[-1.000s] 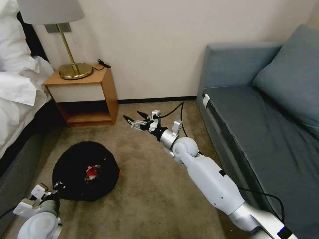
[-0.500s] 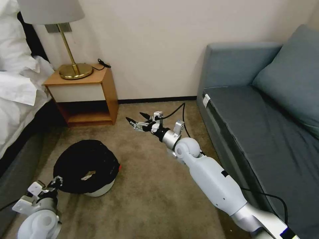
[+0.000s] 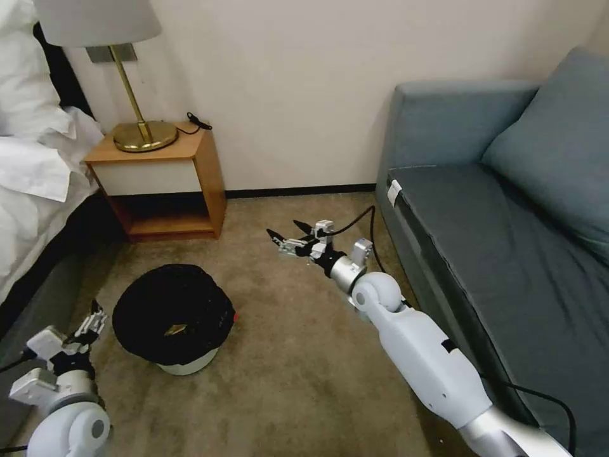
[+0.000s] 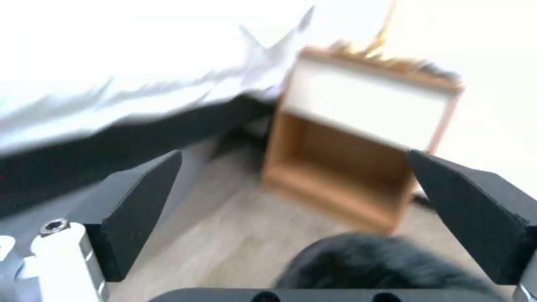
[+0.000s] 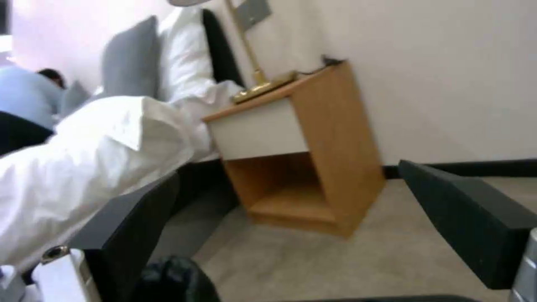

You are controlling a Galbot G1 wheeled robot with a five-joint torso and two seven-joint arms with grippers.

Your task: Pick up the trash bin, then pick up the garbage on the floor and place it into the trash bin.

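A brass lamp [image 3: 136,124] tops the nightstand [image 3: 166,184]; a sofa [image 3: 507,209] stands opposite.

- The head camera is looking down from above at the carpet [image 3: 298,355].
- Both wrist cameras are sitting low, facing forward between dark fingers [image 4: 140,201], sharing the wooden nightstand [image 4: 358,155] by the bed [image 5: 100,155].
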